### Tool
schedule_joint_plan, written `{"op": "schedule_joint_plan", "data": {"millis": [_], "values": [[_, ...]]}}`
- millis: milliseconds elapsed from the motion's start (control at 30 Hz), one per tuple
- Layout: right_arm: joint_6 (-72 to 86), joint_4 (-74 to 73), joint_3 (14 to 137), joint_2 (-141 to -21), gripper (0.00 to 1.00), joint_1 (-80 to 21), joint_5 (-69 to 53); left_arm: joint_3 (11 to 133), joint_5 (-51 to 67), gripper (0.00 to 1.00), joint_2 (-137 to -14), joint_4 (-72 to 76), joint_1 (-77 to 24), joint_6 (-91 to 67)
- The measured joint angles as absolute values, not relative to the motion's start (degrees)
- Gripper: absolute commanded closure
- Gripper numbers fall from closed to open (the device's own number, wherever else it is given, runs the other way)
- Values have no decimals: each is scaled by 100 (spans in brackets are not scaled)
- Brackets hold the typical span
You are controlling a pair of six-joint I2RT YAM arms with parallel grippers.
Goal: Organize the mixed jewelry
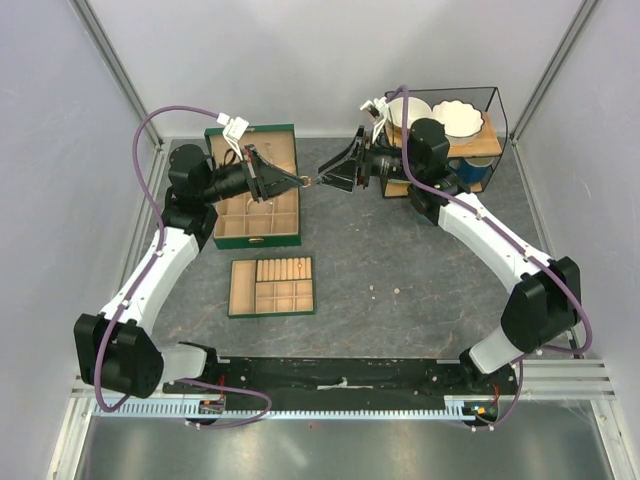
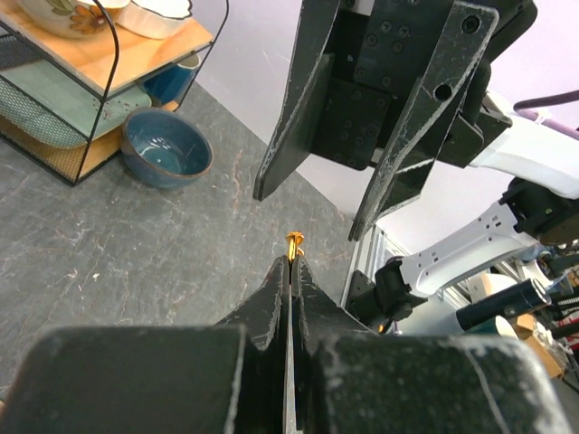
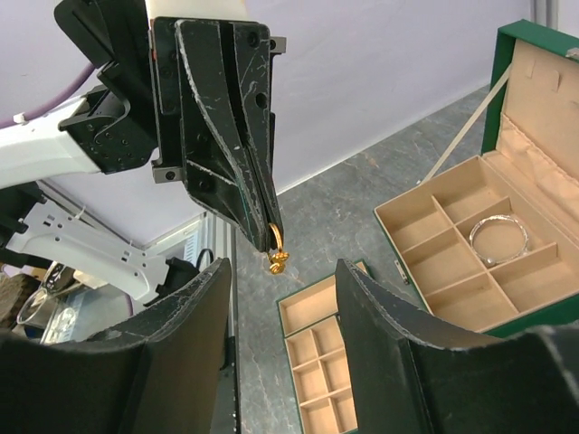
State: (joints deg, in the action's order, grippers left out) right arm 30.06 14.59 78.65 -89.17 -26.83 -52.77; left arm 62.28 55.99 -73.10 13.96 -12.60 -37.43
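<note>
From above, the gold ring is showing only as a speck between the two grippers, and its shape is coming through only in the wrist views: a small, bright yellow metal loop with a knobby lump at its lower end. Part of it is being hidden inside the left gripper, whose scuffed black fingers are pressing flat together on it, holding it in the air over the grey, stone-patterned table, just right of the green jewelry box.

The right gripper is standing partly spread with nothing in it, one tapered finger on either side of the ring and neither touching it.

A thin silvery wire bangle is lying flat in one tan, fabric-lined compartment of the box, whose lid is running off the frame. The separate tan tray, near of the box, is being partly covered by the right fingers in that wrist view.

Two tiny specks on the table are too small to identify.

At the far right, a black wire rack is carrying pale bowls, and a glazed blue bowl is sitting beside it.
</note>
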Motion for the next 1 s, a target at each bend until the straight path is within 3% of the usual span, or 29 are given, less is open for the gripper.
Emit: {"op": "schedule_joint_plan", "data": {"millis": [733,1000], "values": [[3435,2178,7640,-9188,60,-2926,-5137,5645,5258,98,-7192,2515,-1260,-4460],[3544,2338,7629,-9201,77,-2978,-5142,5583,5256,98,-7170,2705,-1260,-4558]]}}
